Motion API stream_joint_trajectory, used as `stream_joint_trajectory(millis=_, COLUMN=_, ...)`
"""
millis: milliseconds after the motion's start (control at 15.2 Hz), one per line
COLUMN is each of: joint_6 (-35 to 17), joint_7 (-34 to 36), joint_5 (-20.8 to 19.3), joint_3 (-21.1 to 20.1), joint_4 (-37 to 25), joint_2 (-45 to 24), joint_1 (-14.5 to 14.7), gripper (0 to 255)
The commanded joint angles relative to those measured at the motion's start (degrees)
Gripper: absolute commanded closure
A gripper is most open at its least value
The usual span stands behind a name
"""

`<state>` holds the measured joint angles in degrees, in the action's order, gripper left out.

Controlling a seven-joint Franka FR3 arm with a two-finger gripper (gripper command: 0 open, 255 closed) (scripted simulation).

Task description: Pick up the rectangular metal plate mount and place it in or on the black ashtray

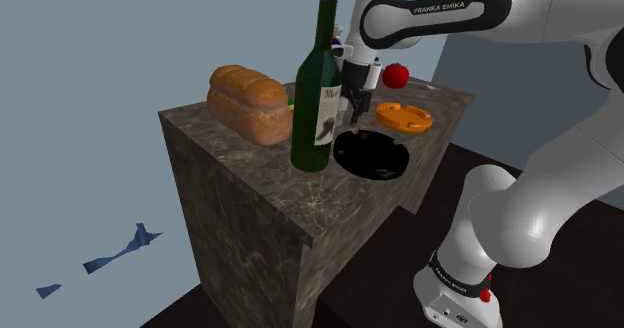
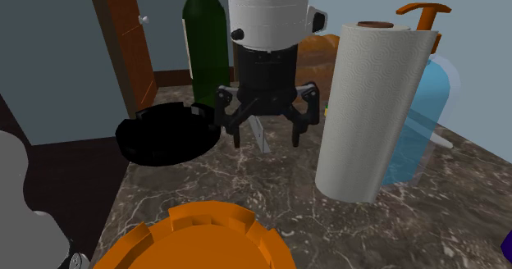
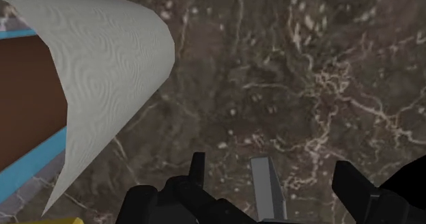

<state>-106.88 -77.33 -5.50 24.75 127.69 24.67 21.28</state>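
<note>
The metal plate mount (image 2: 261,135) is a small grey rectangular piece standing on edge on the marble counter (image 2: 246,185). My black gripper (image 2: 266,133) hangs straight over it, open, one finger on each side, neither touching it. In the wrist view the mount (image 3: 267,188) rises between the fingertips (image 3: 199,166) of the gripper (image 3: 270,166). The black ashtray (image 2: 162,133) lies on the counter just beside the gripper, toward the second exterior view's left. From the shoulder camera the ashtray (image 1: 372,157) sits in front of the gripper (image 1: 358,106).
A white paper towel roll (image 2: 371,111) and a blue pump bottle (image 2: 425,120) stand close on the gripper's other side. A green wine bottle (image 1: 318,91), a bread loaf (image 1: 250,104), an orange dish (image 1: 405,117) and a red apple (image 1: 397,74) share the counter.
</note>
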Motion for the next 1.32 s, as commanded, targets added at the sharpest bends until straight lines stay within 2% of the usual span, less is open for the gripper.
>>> stream_joint_trajectory(millis=0, joint_6=-1.5, joint_7=0.0, joint_5=0.0, joint_3=0.1, joint_4=1.2, joint_2=-0.3, joint_1=0.1, gripper=0)
stream_joint_trajectory(millis=594, joint_6=-2.0, joint_7=0.0, joint_5=0.0, joint_3=0.1, joint_4=1.6, joint_2=-0.4, joint_1=0.1, gripper=0)
stream_joint_trajectory(millis=660, joint_6=-2.0, joint_7=0.0, joint_5=0.0, joint_3=0.1, joint_4=1.6, joint_2=-0.4, joint_1=0.1, gripper=255)
stream_joint_trajectory(millis=1254, joint_6=-2.0, joint_7=0.0, joint_5=0.0, joint_3=0.1, joint_4=1.6, joint_2=-0.4, joint_1=0.1, gripper=255)
